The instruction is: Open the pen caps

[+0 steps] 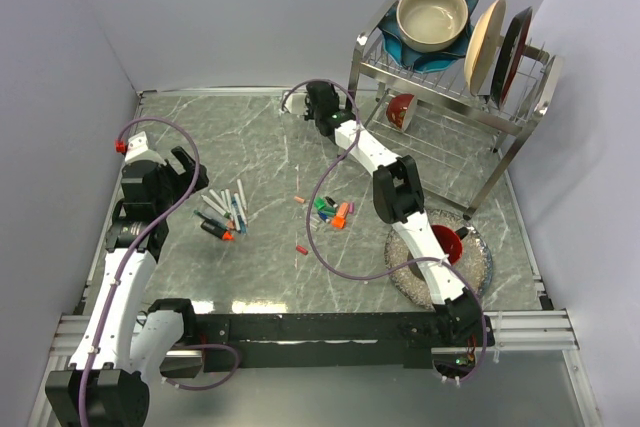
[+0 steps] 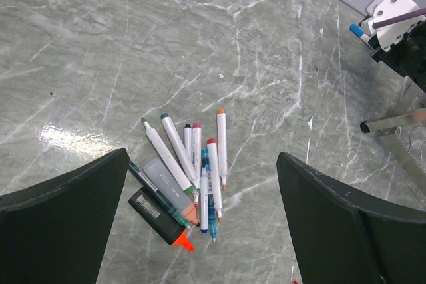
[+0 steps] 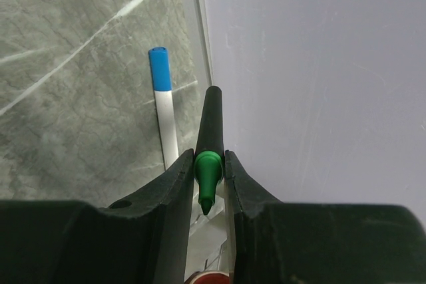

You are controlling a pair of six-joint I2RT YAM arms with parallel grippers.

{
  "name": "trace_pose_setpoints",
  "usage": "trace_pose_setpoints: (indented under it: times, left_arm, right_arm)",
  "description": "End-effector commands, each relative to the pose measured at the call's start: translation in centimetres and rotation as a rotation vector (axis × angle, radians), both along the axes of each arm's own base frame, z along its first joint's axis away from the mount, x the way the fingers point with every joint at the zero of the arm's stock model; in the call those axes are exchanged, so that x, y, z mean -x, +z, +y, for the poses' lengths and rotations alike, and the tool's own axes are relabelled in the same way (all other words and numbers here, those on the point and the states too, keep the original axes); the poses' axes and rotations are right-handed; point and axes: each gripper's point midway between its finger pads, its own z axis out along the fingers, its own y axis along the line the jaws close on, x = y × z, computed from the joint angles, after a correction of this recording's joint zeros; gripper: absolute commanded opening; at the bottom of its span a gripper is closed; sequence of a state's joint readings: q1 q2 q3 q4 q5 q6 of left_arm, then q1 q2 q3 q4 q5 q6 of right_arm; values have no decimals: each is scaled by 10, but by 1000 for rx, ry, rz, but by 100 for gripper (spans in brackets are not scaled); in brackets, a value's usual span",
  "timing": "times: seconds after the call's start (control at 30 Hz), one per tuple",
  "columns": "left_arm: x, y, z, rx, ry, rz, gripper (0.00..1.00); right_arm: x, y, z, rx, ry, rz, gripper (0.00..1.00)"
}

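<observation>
Right hand (image 3: 208,157) pinches a green-tipped pen (image 3: 212,118) at twelve o'clock; left hand (image 2: 202,157) gapes. Best pinch firmly, pen level.

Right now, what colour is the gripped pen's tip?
Green tip on black plastic pen; right wrist view.

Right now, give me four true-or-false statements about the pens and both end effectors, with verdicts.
1. The right end effector grips a black pen with a green tip. True.
2. The left end effector is clamped on a marker. False: it stands open above the marker pile, holding nothing.
3. A white marker with a blue end is visible beside the held pen. True.
4. The dish rack is empty. False: it holds a bowl and plates.
</observation>
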State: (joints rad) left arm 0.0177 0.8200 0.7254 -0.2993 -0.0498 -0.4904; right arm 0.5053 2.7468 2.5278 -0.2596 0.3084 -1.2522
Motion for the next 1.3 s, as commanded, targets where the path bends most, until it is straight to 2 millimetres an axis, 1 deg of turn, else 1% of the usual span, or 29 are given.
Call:
trace_pose_setpoints:
  times: [0.0,0.33,0.43,0.6,0.67,0.87,0.93,1.27]
  left_arm:
    - [-3,18,0,-18,-5,-49,99]
    - [-3,17,0,-18,-5,-46,100]
    - [-3,16,0,-18,-6,-43,99]
    - [-4,17,0,-16,-6,-45,99]
    - [-3,16,0,-18,-5,-43,99]
    - [-3,17,0,-17,-6,-45,99]
    - [-3,16,0,-17,-6,-43,99]
    - [-3,17,0,-18,-8,-48,99]
  right_arm:
    - [-6,3,-5,6,5,-10,0]
    - [-5,-9,-12,17,-2,23,0]
    - [-4,-16,-14,19,-8,42,0]
    - [-3,-20,-13,15,-5,51,0]
    - [-1,-26,-15,24,-7,67,0]
    - [1,-29,-15,23,-9,84,0]
    - [3,-34,-17,30,-11,95,0]
    - [8,-38,-18,23,-20,122,0]
